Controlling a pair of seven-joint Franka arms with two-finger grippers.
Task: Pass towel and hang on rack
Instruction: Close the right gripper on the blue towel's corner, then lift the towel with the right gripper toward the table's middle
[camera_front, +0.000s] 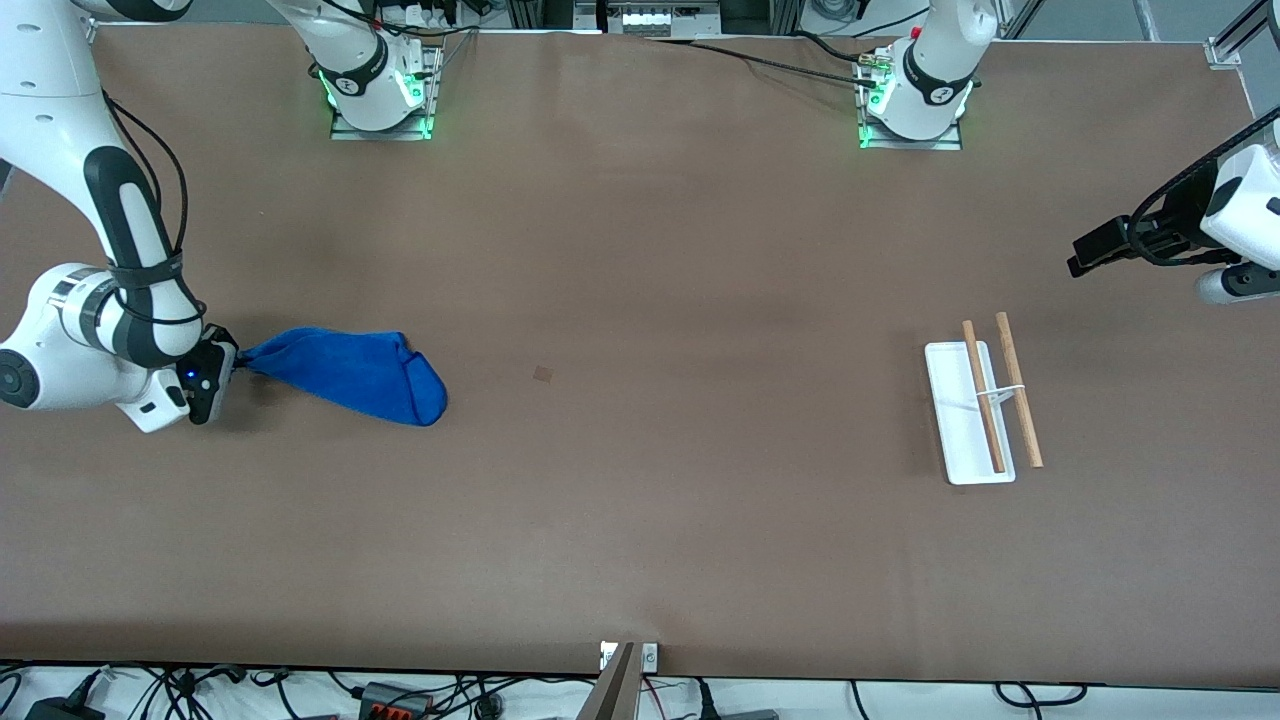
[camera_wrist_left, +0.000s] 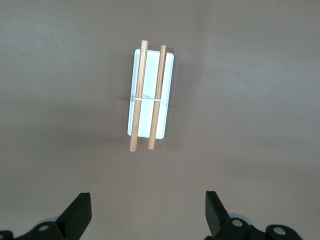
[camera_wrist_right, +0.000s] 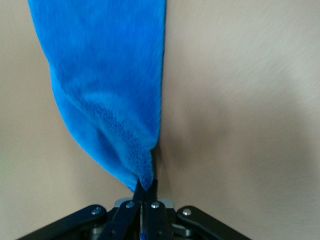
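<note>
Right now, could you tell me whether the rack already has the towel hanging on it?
No. The rack shows both wooden rods bare; the blue towel lies on the table, one corner pinched in the right end effector.

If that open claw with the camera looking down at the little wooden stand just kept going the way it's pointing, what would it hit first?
Probably the rack. The left gripper hangs open in the air at its own end of the table, and the rack sits nearly centred ahead between its fingers. Nothing else shows in between, though how much air separates them is unclear.

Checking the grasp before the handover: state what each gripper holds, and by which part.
The right gripper is shut on the blue towel, pinching its bunched end at the right arm's end of the table. The left gripper hangs open over the rack, holding nothing.
</note>
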